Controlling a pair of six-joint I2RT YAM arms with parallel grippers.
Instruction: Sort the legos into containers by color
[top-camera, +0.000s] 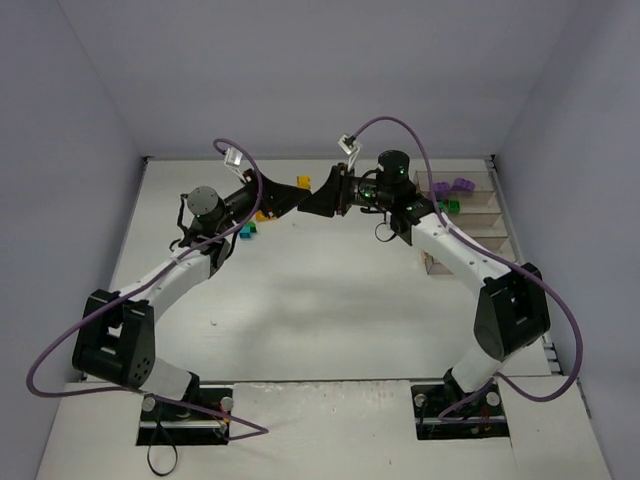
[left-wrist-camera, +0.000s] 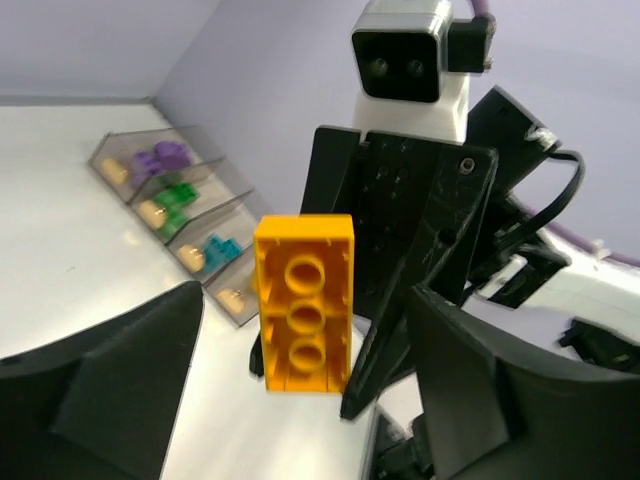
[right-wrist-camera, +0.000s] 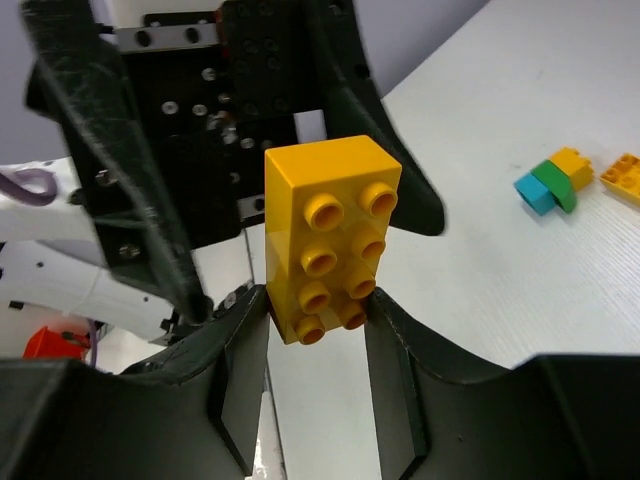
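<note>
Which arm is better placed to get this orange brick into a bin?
Right. The right gripper pinches the orange brick, the left gripper stands open clear of it, and the containers sit on the right arm's side.

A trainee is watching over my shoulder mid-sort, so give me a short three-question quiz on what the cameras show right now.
1. True or false: the left end effector clamps the orange brick.
2. In the left wrist view, which colour lies in the farthest of the containers? A teal, B purple, C green.
3. Which three colours make up the small cluster on the table in the right wrist view?
Key: 1 false: the right end effector grips it, and the left is open. 2 B, the purple legos. 3 teal, green, orange.
</note>
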